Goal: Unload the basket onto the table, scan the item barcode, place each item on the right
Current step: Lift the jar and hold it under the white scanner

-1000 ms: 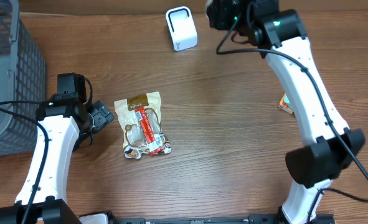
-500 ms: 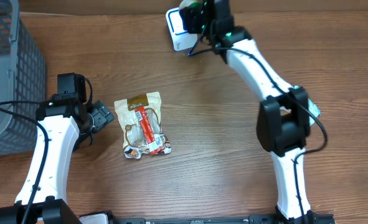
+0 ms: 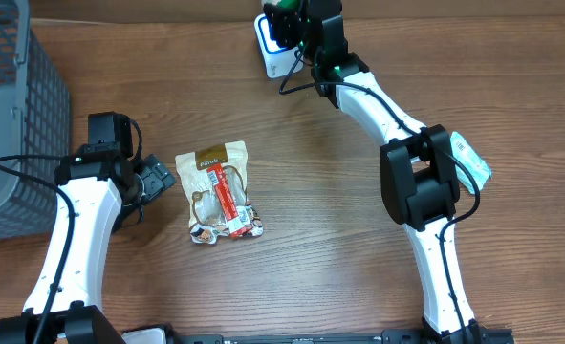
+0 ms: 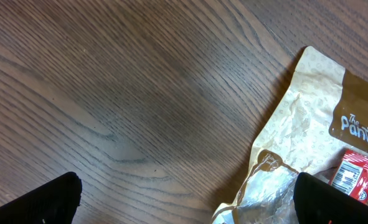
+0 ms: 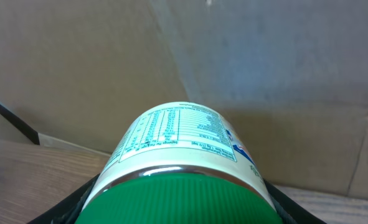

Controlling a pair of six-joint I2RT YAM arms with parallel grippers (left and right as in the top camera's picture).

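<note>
- Green-lidded white jar (image 5: 177,140) sits clamped in my right gripper (image 3: 296,21).
- I hold it over the white scanner (image 3: 274,59) at the far edge of the table (image 3: 358,239).
- My left gripper (image 3: 158,180) stands wide apart, just beside the snack pouch (image 3: 220,191).

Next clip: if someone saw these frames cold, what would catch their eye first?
The right gripper stands out at the table's far edge, holding a green-lidded jar at the white scanner. Next comes the snack bag lying flat mid-table, with the open left gripper just beside it and a grey basket at the far left.
</note>
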